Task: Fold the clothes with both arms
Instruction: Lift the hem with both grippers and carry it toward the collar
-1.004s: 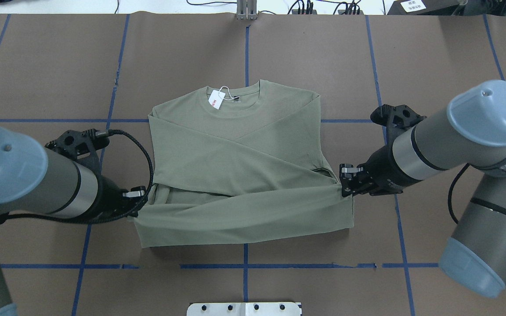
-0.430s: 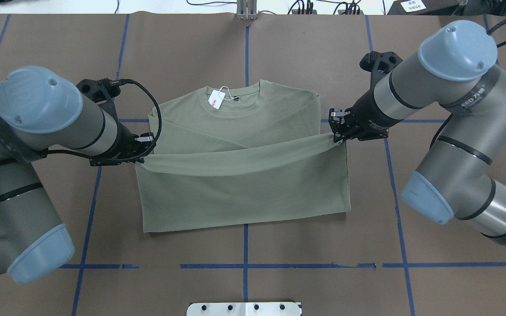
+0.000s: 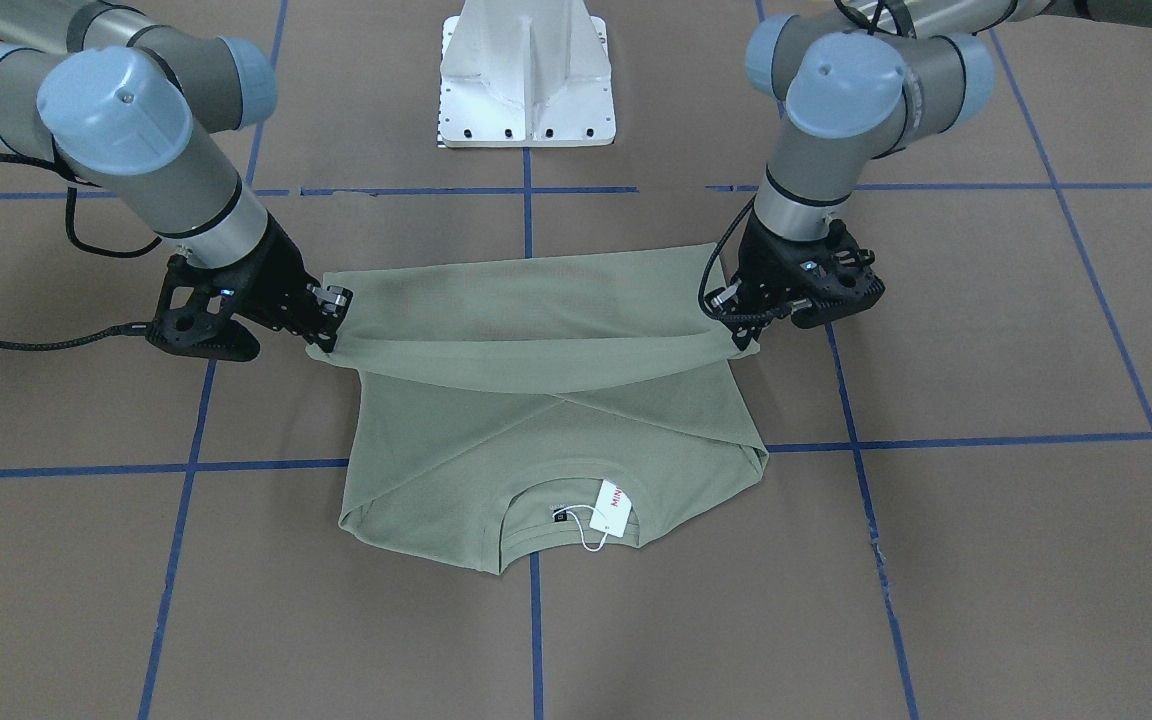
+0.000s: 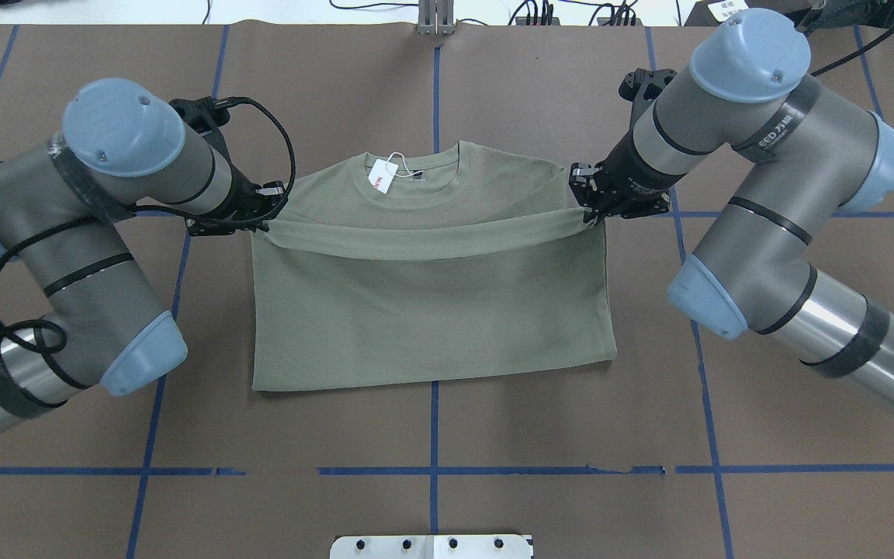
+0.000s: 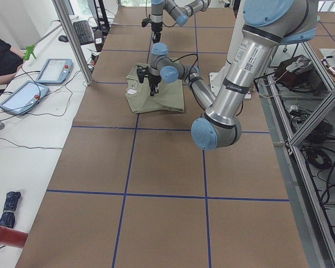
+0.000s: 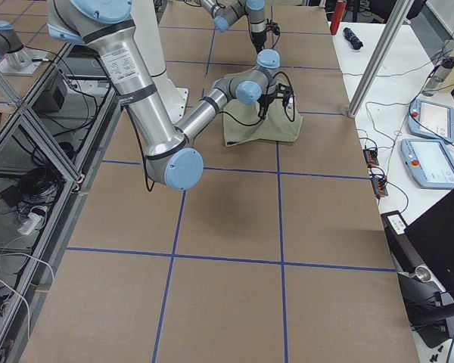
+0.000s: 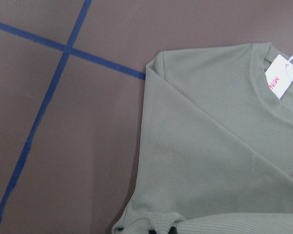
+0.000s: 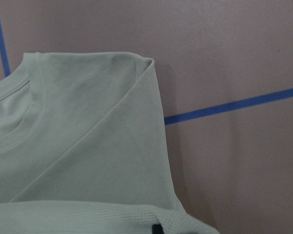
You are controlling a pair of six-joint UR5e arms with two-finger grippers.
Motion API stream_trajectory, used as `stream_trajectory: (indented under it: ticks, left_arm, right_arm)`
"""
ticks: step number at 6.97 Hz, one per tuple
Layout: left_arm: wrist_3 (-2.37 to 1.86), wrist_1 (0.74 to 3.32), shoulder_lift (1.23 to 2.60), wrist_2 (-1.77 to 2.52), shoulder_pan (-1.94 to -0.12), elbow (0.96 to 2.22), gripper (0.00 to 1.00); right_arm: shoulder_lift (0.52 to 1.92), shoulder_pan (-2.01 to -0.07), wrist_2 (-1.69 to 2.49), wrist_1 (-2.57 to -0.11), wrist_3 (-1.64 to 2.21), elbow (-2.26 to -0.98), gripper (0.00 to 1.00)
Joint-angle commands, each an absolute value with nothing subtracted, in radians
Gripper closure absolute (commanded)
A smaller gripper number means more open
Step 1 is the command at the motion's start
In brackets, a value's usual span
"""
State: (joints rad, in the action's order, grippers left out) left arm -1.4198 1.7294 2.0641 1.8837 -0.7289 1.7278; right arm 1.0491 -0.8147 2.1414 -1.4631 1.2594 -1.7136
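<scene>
A: How many garments are counted?
B: One shirt, with one hang tag and one neck label.
A: And arms?
B: Two are counted: the left arm and the right arm. Two grippers are counted as well, the left gripper and the right gripper. One pedestal is seen.

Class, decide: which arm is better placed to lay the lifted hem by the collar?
Neither alone: left pincer and right pincer each clamp a hem corner of the shirt, level with each other; likely both lower together.

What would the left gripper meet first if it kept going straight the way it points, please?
Most likely the shirt itself: the left gripper angles down toward the flat shoulder layer under its held hem.
</scene>
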Motion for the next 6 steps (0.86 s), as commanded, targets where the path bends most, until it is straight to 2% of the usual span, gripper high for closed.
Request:
stream_trajectory:
  ticks: [1,4,6]
  left_arm:
    - [-1.404,1.871,2.074,1.879,-0.761,1.594,1.0]
    - [-1.402,1.876,2.075,1.835,-0.772,1.589,1.0]
    - [-1.404,1.876,2.111,1.832,-0.77,1.531,1.0]
  right_arm:
    - [1.008,-0.827,2.141,-1.326,1.259,-1.55,1.0]
    - [0.962,-0.842,2.141,-1.313,1.259,-1.462,1.0]
    - [0.915,-0.867,2.141,-1.313,1.258,-1.399,1.0]
